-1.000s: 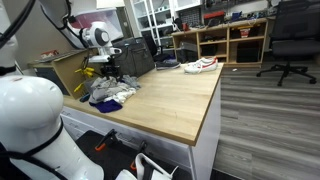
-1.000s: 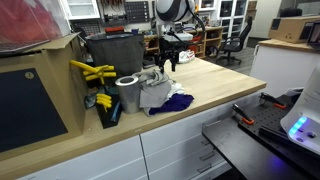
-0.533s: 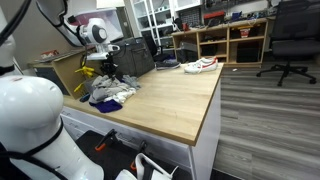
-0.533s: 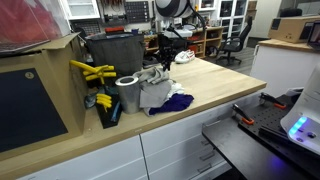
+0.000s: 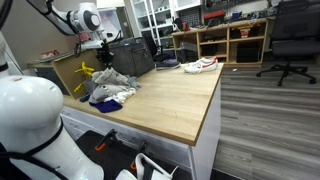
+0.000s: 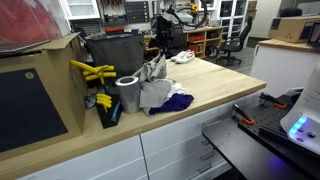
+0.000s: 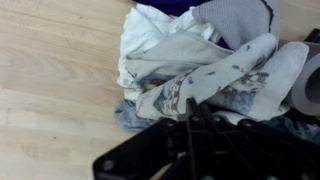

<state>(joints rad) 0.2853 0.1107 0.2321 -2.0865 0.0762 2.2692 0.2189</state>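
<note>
In an exterior view, at the left end of the worktop [image 6: 215, 85], a brown cardboard box [image 6: 40, 95] walls you in. Yellow-handled tools [image 6: 90, 72] and a grey roll [image 6: 128, 93] stand just beside it. A dark bin [image 6: 115, 48] closes off the back edge.

Next comes the heap of soft, crumpled cloths [image 6: 158, 97], with a purple cloth [image 6: 180, 101] spilling out at its right. Your claw [image 6: 160, 55] is above the heap, its jaws pinched tight on a pale grey cloth [image 6: 153, 72]. The cloth hangs limp from the jaws, its lower end touching the heap.

In the wrist view, the grey cloth [image 7: 215, 85] shows a speckled print and thick folds, and it lies across white fabric [image 7: 150, 35].

To the right, you have smooth, bare light wood out to the worktop's front edge. In an exterior view, a white shoe [image 5: 200, 65] sits at the far end, well apart.
</note>
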